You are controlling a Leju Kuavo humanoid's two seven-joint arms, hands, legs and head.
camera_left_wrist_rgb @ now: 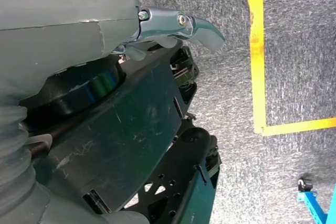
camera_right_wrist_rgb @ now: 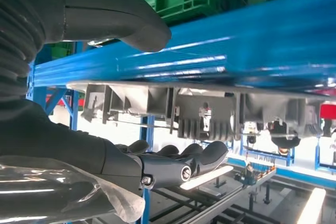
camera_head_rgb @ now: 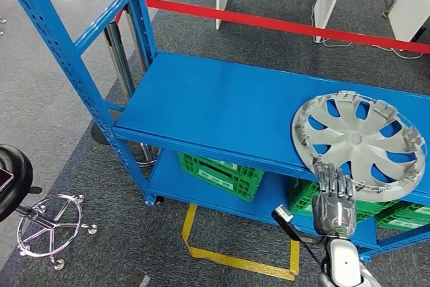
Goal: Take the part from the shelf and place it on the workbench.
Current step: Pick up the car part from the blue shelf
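Lying flat on the blue shelf [camera_head_rgb: 213, 109], the hubcap [camera_head_rgb: 359, 142] overhangs its front edge, right hand [camera_head_rgb: 333, 201] spread just beside.

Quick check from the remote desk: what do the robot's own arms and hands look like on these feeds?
The right hand has dark grey metallic segmented fingers above a white rounded wrist shell, with a black cable beside it. Both wrist views show a grey ribbed cover, a thick grey thumb and screw-jointed fingers, as on the left hand.
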